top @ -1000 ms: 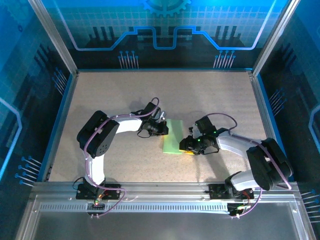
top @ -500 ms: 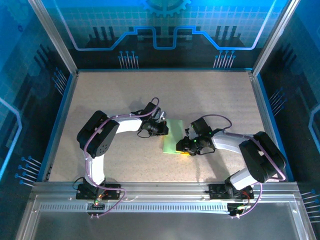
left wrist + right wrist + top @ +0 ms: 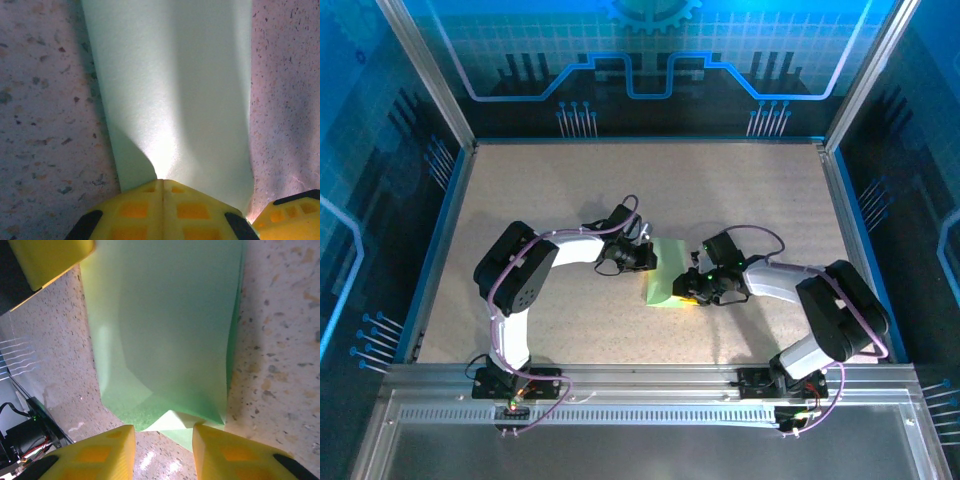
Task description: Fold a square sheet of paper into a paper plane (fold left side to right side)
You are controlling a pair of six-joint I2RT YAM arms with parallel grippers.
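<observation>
Finds the left jaws pressed fully together in the left wrist view, their yellow fingertips [image 3: 135,210] meeting along a thin seam at the bottom centre of the frame, right at the near edge of the sheet of paper [image 3: 170,90]; cannot tell whether that edge is pinched or merely pressed down. Shows the right jaws narrowly parted in the right wrist view, both tips [image 3: 95,455] at the bottom of the frame with a gap between them and a pale folded corner of the paper reaching just into that gap, gripped by neither. Shows the paper doubled there, a lighter upper layer over a darker green one peeking out along the right and lower edges. Places the pale green paper, from above, near the centre of the frame, on the speckled desk [image 3: 570,190], between the two sets of jaws, left arm [image 3: 570,245] curling in from lower left, right arm [image 3: 780,280] from lower right. Frames the desk with blue patterned walls [image 3: 650,60] and a metal rail [image 3: 640,400] along the bottom.
</observation>
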